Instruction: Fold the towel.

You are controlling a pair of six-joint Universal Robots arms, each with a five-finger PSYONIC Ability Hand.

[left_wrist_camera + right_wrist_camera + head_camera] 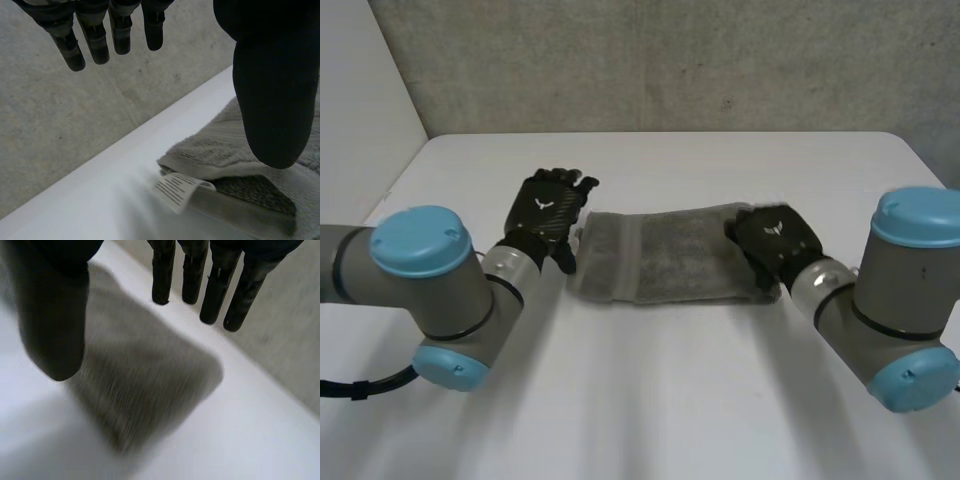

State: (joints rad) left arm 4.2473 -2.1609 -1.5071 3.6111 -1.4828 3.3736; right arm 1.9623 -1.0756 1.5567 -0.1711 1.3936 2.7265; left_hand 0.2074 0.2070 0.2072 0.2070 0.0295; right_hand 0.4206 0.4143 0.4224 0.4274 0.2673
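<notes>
White table w/ folded grey towel.

Left arm and right arm angled inward, left hand held with fingers straight, right hand likewise extended, nothing gripped.

A bare robot test lab, by the look of it.
Plain white table, rough concrete wall right behind it, robot arms reaching over its near edge.

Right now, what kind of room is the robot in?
Probably a lab or test room: there's a white table, a rough grey wall behind it, and just one folded grey towel on it.
</notes>
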